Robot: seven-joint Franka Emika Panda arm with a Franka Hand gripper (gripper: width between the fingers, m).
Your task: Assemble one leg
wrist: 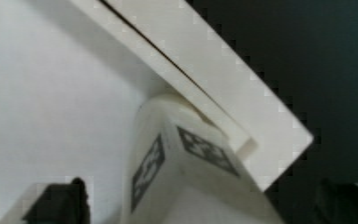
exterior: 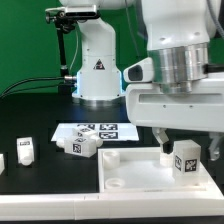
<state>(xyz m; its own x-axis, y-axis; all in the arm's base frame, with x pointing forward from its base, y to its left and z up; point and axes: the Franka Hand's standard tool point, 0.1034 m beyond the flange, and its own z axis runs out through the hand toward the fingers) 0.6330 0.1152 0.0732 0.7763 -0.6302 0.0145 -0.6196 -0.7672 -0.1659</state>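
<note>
My gripper (exterior: 186,150) hangs over the near right part of the large white panel (exterior: 130,175). One white leg (exterior: 185,161) with black-and-white tags stands upright on the panel between my two fingers (exterior: 163,147). In the wrist view the leg (wrist: 185,160) sits between the dark fingertips (wrist: 60,203), with a gap showing on each side, beside the panel's raised rim (wrist: 194,70). The jaws stand open around the leg. Its foot and any hole under it are hidden.
Another tagged leg (exterior: 83,144) lies by the marker board (exterior: 100,131). Two more legs, one (exterior: 25,150) and another cut by the frame edge (exterior: 2,160), lie at the exterior view's left. The arm's white base (exterior: 97,65) stands behind.
</note>
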